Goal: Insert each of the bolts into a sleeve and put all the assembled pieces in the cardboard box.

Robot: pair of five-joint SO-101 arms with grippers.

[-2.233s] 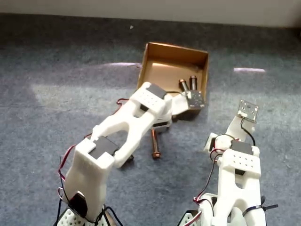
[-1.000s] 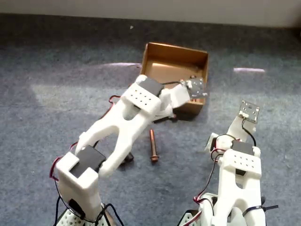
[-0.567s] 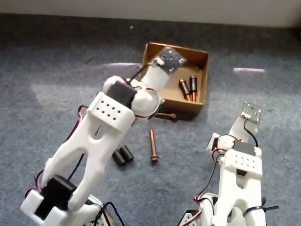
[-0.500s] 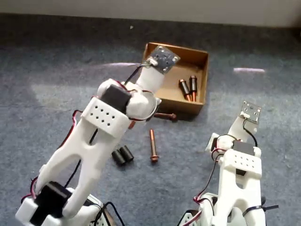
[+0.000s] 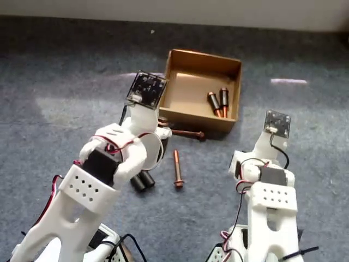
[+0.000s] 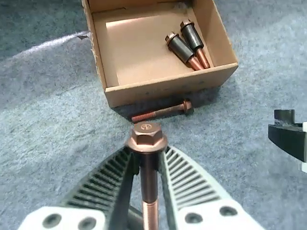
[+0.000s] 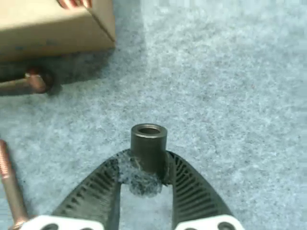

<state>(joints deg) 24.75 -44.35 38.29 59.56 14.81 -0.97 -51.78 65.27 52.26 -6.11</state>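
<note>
Left claw (image 6: 146, 155) gripping a bolt (image 6: 148, 140), head outermost; right claw (image 7: 147, 166) gripping a sleeve (image 7: 148, 143), bore outermost, seemingly right of the bolt

Left arm (image 5: 82, 196) comes from near-left side of table, leans forward; left wrist (image 5: 143, 106) raised, camera board (image 5: 147, 90) on top. Left gripper (image 6: 147, 155) has both ribbed fingers (image 6: 105, 175) pressed on shank of bolt (image 6: 146, 139), bolt head just past fingertips. Right arm (image 5: 271, 204) at near-right side, more upright; right wrist (image 5: 270, 139) tilted forward. Right gripper (image 7: 147, 164) clamps sleeve (image 7: 148, 139) by one end, other, open end sticks out past fingertips
</note>
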